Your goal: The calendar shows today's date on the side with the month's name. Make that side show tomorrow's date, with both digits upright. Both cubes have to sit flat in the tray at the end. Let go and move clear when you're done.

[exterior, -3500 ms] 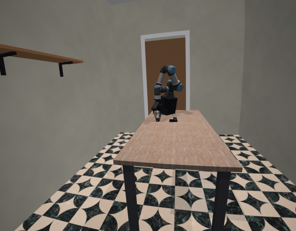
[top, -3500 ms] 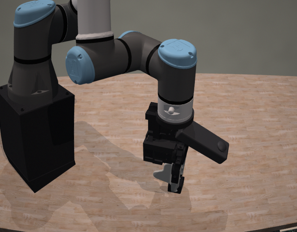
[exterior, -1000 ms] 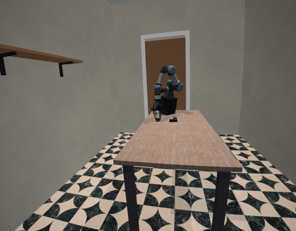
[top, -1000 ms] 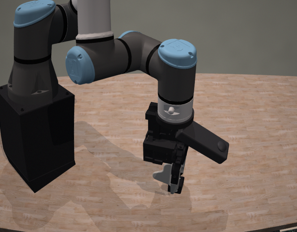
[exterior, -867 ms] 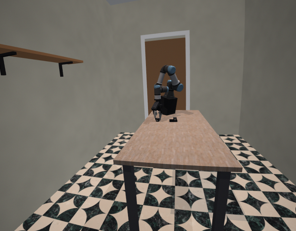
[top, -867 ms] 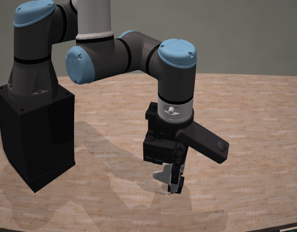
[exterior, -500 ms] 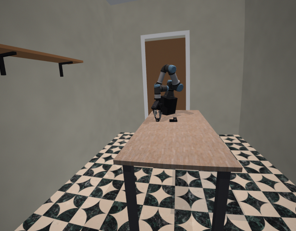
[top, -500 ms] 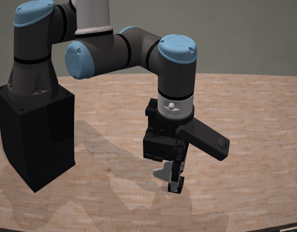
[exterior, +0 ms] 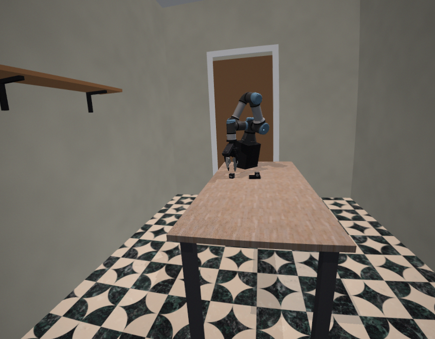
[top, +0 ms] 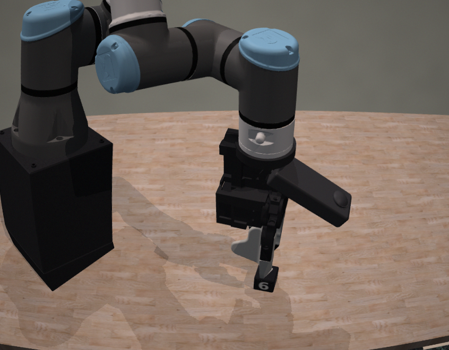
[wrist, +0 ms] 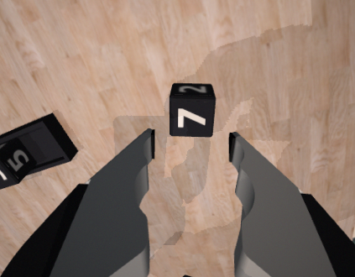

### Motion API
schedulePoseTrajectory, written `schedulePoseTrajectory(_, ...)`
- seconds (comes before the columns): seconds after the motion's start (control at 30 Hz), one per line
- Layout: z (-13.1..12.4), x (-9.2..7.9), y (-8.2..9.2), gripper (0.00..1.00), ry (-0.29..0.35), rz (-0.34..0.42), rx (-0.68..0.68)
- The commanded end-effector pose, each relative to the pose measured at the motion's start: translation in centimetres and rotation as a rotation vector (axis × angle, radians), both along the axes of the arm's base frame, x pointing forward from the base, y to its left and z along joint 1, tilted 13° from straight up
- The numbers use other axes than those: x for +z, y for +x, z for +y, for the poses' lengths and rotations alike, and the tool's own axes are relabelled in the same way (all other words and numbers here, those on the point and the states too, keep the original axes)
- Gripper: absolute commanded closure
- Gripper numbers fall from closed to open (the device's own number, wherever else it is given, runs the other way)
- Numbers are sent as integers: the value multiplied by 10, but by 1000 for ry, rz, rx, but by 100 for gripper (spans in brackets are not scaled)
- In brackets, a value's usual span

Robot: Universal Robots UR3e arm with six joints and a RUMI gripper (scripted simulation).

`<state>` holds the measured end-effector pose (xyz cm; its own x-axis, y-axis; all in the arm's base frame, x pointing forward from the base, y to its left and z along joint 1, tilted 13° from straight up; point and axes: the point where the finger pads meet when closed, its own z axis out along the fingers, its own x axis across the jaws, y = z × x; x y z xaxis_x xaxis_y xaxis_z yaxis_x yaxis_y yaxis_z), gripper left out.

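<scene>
The loose cube (top: 264,285) (exterior: 231,175) (wrist: 191,116) is resting flat on the table (top: 361,288) (exterior: 263,211) (wrist: 286,65), outside the tray. In the wrist view its upper face carries a 7, and the top of this 7 points to the left, toward the tray's side of the picture. The side face with the 2 is also seen there, with its digit lying sideways. In the top view, 1 side face reads as a 6, upright. A cube has no long axis; its edges run nearly square with the wrist picture.

The gripper (top: 266,273) (exterior: 231,169) (wrist: 191,133) is just above this cube, its 2 fingers spread wider than the cube, and nothing is between them.

Farther out, the tray (exterior: 251,177) (wrist: 63,138) stands apart from the loose cube, and its long axis runs at a slant to the cube's edges. The second cube (exterior: 257,174) (wrist: 18,159) is at 1 end of it, showing a 5 and a 3.

I judge that the step in hand is the turning of the loose cube to the needed digit. The next move probably calls for a new grasp, with the fingers aligned so that the digit will finish upright, and later a flat placing in the tray.
</scene>
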<state>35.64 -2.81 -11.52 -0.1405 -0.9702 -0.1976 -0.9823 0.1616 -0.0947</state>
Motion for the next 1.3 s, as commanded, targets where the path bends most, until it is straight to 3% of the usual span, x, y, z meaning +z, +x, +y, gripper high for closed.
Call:
schedulePoseTrajectory(0.0,-4,19,-2,71,0,1,1)
schedulePoseTrajectory(0.47,-9,45,-6,71,0,1,1)
schedulePoseTrajectory(0.87,-10,50,-6,71,0,1,1)
schedulePoseTrajectory(0.9,-10,50,-6,0,0,1,1)
schedulePoseTrajectory(1.27,-10,50,-6,0,0,1,1)
